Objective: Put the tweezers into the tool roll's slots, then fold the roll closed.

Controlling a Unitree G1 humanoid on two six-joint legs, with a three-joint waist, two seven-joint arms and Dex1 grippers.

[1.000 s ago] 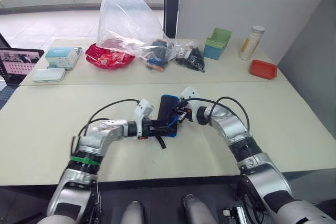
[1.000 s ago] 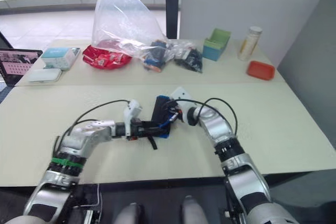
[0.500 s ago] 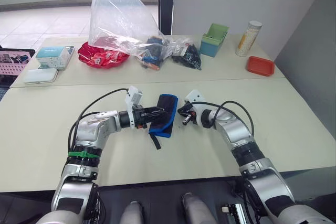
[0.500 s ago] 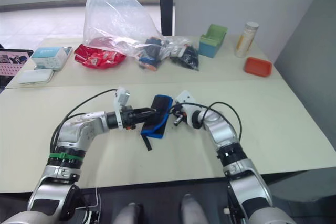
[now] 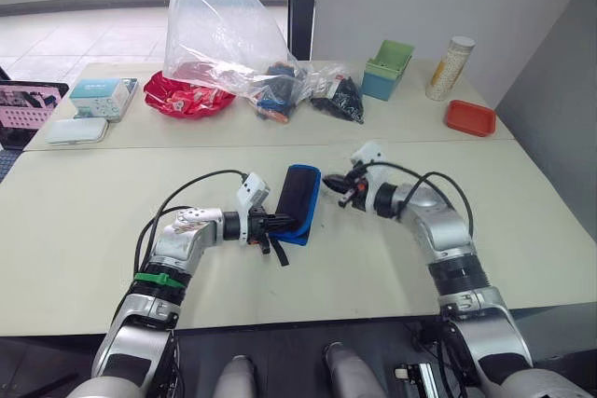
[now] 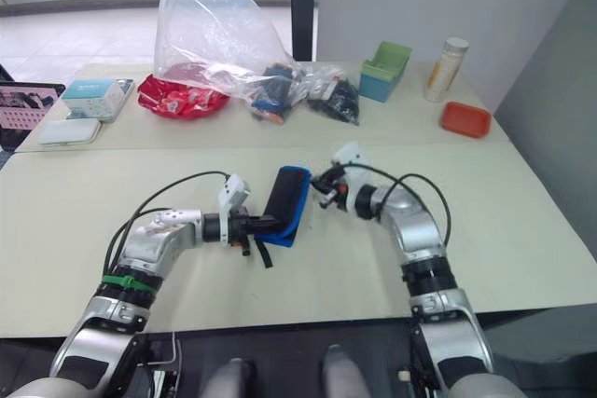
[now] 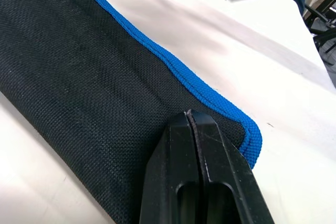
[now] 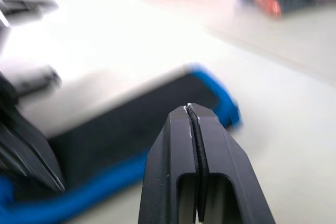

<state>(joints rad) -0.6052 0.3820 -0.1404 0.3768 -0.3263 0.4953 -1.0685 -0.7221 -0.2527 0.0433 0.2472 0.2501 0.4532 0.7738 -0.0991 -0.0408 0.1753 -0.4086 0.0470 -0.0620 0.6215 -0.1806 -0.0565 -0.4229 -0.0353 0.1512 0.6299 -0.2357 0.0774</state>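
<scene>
The left gripper [image 5: 277, 224] is clenched, its closed fingertips pressing on the near end of the folded tool roll [image 5: 298, 200], which lies near the middle of the table [image 5: 84, 221], nearer the front edge than the back. The right gripper [image 5: 340, 185] is also clenched, empty, just beside the roll's right edge and apart from it. With the roll apparently folded already, the left should hold the flap flat while the right finds the black strap [image 5: 280, 251] trailing at the near end; no tweezers are visible outside it.

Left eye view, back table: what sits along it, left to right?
Tablet → white case → teal box → red bowl → green bin → bottle → red tray.
</scene>
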